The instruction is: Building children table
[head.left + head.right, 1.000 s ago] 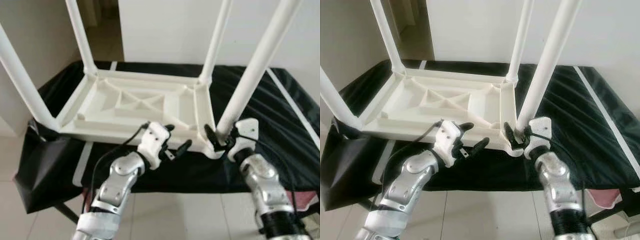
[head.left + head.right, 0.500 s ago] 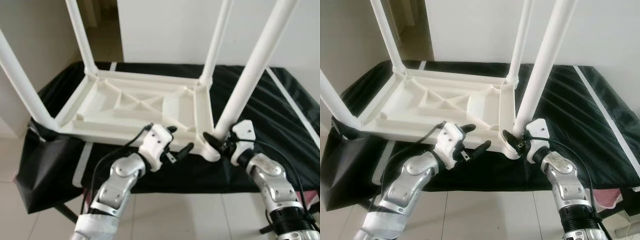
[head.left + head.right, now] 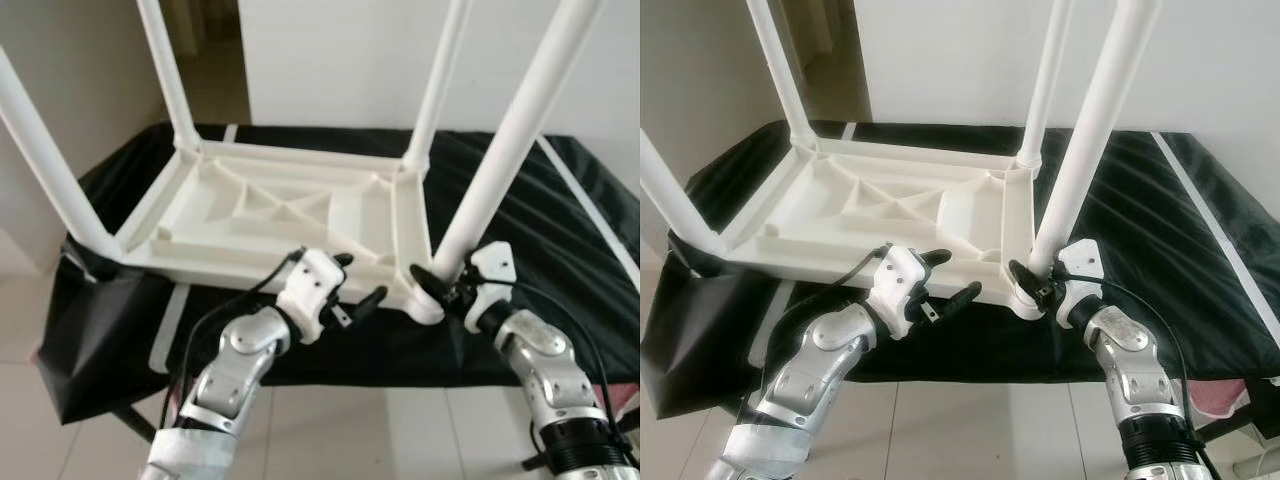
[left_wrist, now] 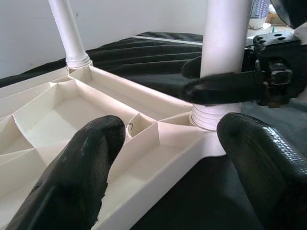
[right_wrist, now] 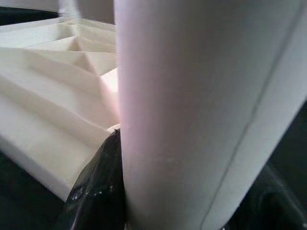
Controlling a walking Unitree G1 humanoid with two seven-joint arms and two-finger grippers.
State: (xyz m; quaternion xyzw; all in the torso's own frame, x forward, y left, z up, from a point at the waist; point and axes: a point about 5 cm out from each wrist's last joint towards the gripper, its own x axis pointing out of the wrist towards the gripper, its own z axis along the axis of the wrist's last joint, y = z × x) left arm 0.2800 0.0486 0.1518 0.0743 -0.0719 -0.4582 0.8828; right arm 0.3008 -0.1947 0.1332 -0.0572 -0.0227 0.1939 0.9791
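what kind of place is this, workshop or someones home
Most likely a home, not a workshop: plain white walls, a pale tiled floor, and a doorway into another room. The upturned white children's table lies on a black-covered work surface.

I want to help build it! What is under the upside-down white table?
The white table lies on a black cloth draped over a stand. What the stand's top is made of is hidden by the cloth.
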